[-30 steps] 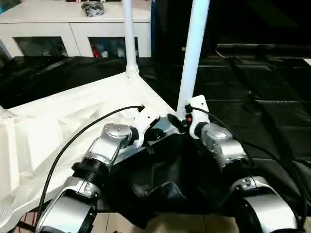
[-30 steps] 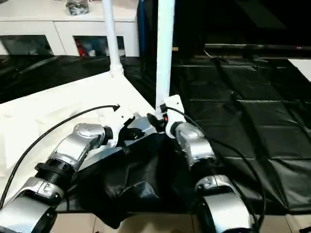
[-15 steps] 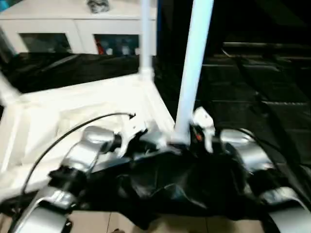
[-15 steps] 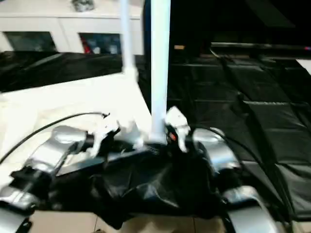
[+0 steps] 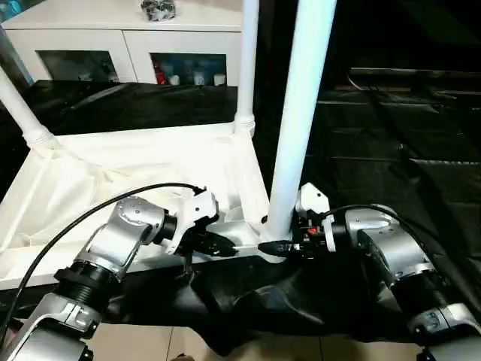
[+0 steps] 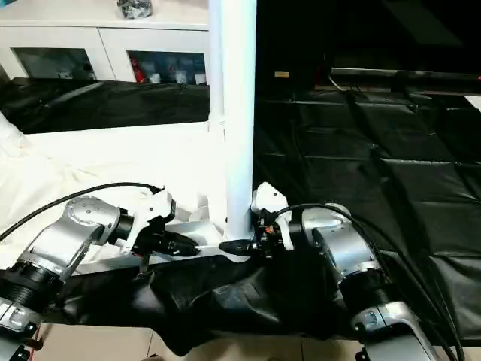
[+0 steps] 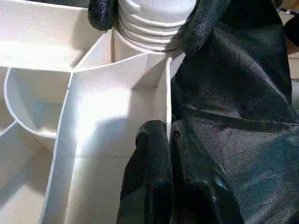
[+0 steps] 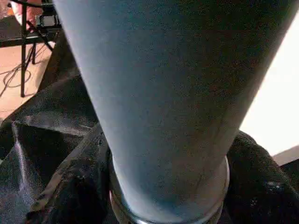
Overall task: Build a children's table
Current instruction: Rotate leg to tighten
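- My left gripper point(image 7: 169, 140) is clenched on the thin rim wall of the white plastic upside-down tabletop point(image 5: 113, 180) — one black finger on each side of the wall.
- My right gripper point(image 5: 279, 247) grasps the base of the nearest long white tapered tube leg point(image 5: 301, 113), just ahead of my left one, where that leg stands upright in the corner socket.
- Two more white legs point(image 5: 246, 60) rise from corners farther off.
- Black sheeting point(image 5: 391, 150) lies underneath.
- No readable writing anywhere.
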Available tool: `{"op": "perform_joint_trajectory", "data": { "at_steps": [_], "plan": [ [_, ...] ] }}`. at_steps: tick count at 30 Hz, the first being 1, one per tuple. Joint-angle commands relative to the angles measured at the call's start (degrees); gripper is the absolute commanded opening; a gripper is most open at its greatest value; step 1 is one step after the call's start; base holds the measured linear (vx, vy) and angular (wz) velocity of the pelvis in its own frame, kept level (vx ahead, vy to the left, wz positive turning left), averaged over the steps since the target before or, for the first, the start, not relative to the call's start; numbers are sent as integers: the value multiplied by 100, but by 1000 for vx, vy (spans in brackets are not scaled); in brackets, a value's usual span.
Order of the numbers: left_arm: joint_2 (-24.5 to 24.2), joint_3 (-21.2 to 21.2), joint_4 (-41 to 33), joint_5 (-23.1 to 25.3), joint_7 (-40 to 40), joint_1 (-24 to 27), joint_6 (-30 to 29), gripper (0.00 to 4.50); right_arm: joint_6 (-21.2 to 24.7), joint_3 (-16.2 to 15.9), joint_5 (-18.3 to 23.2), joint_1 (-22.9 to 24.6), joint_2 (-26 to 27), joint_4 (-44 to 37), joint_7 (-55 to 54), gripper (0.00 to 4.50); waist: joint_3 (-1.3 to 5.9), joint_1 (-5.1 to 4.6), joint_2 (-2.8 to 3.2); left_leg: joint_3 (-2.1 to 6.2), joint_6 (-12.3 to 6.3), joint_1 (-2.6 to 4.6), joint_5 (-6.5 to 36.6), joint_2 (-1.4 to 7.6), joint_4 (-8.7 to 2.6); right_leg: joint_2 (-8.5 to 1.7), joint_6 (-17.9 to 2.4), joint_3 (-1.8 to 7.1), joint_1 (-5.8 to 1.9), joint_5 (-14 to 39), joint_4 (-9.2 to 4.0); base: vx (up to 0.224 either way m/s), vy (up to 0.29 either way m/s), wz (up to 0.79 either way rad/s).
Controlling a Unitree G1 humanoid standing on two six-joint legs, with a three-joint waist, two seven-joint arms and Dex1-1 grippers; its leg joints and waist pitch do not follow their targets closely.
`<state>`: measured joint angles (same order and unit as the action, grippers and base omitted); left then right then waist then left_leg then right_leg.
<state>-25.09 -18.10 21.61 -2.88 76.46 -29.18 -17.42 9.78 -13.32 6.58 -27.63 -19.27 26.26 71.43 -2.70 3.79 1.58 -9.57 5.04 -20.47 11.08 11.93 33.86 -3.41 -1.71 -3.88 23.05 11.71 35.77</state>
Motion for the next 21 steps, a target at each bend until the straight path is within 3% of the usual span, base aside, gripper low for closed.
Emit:
{"op": "perform_joint_trajectory", "data": {
  "at_steps": [1,3,6,7,9,10,12,14,16,17,21],
  "plan": [
    [324,-112,-171,-183,-112,-61,-21,0,187,-93,88,-20,239,-63,-189,271,337,-22,-19,-12,-343,-4,788,110,-355,-385,-1259,281,-343,705,-454,0,0,0],
    [520,-14,-3,-99,-533,-162,-68,0,186,51,-53,-117,471,228,-862,271,328,-36,-45,-12,-278,3,857,107,-362,-400,-1208,285,-334,924,-484,0,0,0],
    [927,182,443,97,-1463,-432,-128,0,167,334,-317,-388,885,965,-2236,270,309,-92,-39,5,-96,26,1053,76,-383,-406,-1025,266,-325,1676,-551,0,0,0],
    [1075,234,623,169,-1787,-540,-137,0,135,435,-346,-469,1026,1190,-2650,270,304,-122,-87,5,-61,5,1001,74,-386,-403,-969,277,-328,1706,-555,0,0,0],
    [1251,293,810,227,-2135,-659,-174,0,125,574,-324,-558,1202,1420,-3092,270,318,-137,-56,4,-41,20,977,63,-372,-409,-964,286,-320,1683,-561,0,0,0],
    [1392,360,935,261,-2437,-745,-230,0,197,695,-278,-632,1336,1572,-3418,270,340,-138,-66,12,-86,-1,899,70,-373,-410,-1002,288,-354,1431,-534,0,0,0],
    [1706,438,1164,339,-2989,-916,-298,0,251,934,-279,-863,1657,2028,-4396,269,333,-177,-50,-7,-120,2,846,62,-364,-398,-1062,290,-319,1261,-536,0,0,0],
    [1786,449,1219,362,-3118,-955,-319,0,220,978,-312,-931,1743,2163,-4667,269,350,-166,-44,-2,-102,14,825,58,-358,-403,-1106,285,-331,1190,-530,0,0,0],
    [1872,439,1282,410,-3172,-979,-317,0,64,898,-449,-1024,1868,2335,-4667,269,351,-169,-34,-6,-189,-19,770,58,-357,-399,-1134,278,-346,979,-515,0,0,0],
    [1890,419,1269,408,-3123,-968,-323,0,-38,827,-483,-1032,1903,2331,-4500,325,357,-168,-41,-5,-207,-26,756,62,-355,-401,-1145,275,-355,929,-509,0,0,0],
    [1817,343,1189,378,-2854,-893,-279,0,16,945,-261,-1106,1929,2337,-3998,360,343,-163,-57,-7,-320,-27,801,69,-361,-411,-1195,276,-366,929,-509,0,0,0]
  ]
}}
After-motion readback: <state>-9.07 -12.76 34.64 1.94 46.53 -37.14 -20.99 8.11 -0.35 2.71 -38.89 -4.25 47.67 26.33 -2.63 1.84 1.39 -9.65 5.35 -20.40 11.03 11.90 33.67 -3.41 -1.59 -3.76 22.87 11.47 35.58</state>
